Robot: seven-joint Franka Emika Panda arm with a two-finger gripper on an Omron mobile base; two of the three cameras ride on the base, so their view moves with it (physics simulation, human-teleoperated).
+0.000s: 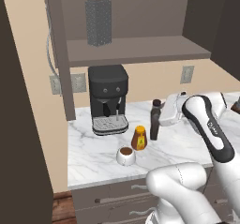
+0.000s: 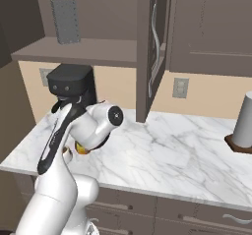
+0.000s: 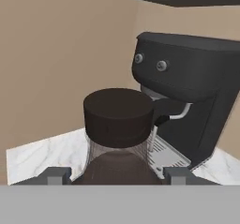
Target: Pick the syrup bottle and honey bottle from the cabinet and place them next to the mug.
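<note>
The syrup bottle, tall and dark brown with a dark cap, is upright over the marble counter, right of the coffee machine. My gripper comes at it from the right and is shut on it. In the hand view the syrup bottle's cap fills the middle, and its body sits between the fingertips of my gripper. The amber honey bottle stands just in front and left of the syrup bottle. The white mug is beside it, nearer the counter edge. The dark cabinet hangs above.
A black coffee machine stands at the back of the counter against the wall. A metal grater is on the cabinet shelf. An open cabinet door juts out above the counter. A grey cylinder stands at far right.
</note>
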